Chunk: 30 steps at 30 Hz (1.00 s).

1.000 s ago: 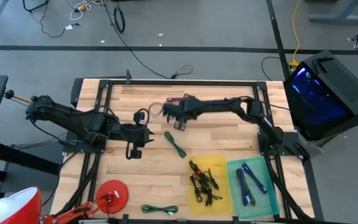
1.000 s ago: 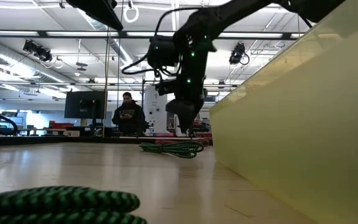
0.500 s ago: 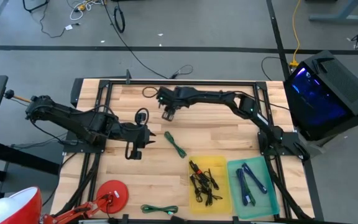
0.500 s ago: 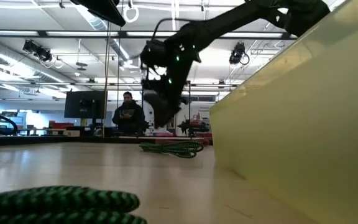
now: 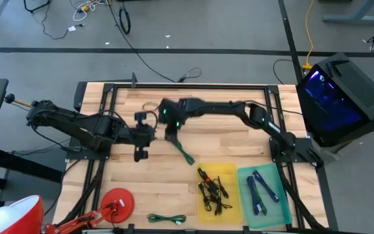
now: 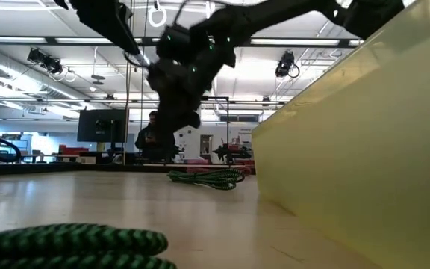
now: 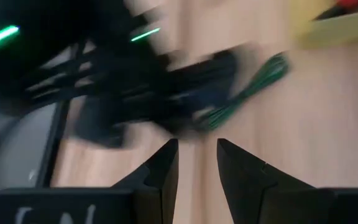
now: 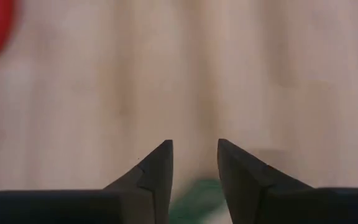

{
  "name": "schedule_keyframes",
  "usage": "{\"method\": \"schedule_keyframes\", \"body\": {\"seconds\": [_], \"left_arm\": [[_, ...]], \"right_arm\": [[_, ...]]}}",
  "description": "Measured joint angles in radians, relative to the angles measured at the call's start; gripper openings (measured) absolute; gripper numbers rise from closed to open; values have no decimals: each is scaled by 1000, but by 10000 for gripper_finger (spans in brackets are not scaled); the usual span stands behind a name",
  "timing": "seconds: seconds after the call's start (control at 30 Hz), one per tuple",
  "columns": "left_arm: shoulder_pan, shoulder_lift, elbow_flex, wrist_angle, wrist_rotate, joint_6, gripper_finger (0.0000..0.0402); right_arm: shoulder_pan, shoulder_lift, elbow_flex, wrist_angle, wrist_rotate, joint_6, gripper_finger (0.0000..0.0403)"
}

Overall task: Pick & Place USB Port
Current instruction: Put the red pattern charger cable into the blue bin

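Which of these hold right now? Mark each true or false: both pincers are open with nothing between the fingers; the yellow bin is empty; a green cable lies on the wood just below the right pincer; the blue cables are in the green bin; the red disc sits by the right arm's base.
1. Both pincers open, holding nothing: true. The left pincer and right pincer each show a clear gap.
2. Yellow bin empty: false. It holds black cables.
3. Green cable on the wood below the right pincer: true.
4. Blue cables in the green bin: true.
5. Red disc by the right arm's base: false. It lies near the table's front-left corner.
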Motion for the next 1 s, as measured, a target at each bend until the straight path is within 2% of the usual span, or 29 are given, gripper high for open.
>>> {"method": "schedule_keyframes", "body": {"seconds": [0.1,0.33,0.7,0.87,1.0], "left_arm": [[24,-16,-1,-44,-5,-30,115],[40,-54,-1,-56,7,-44,115],[52,-69,-1,-45,-80,-54,115],[142,-21,0,-19,-90,6,115],[250,11,0,-13,-37,35,115]], "right_arm": [[68,-3,0,-27,8,-21,127],[180,-5,0,-154,152,40,127],[395,-5,-130,-121,360,333,127],[474,-27,-137,-40,481,356,127],[508,-113,-136,-10,591,349,127]]}}
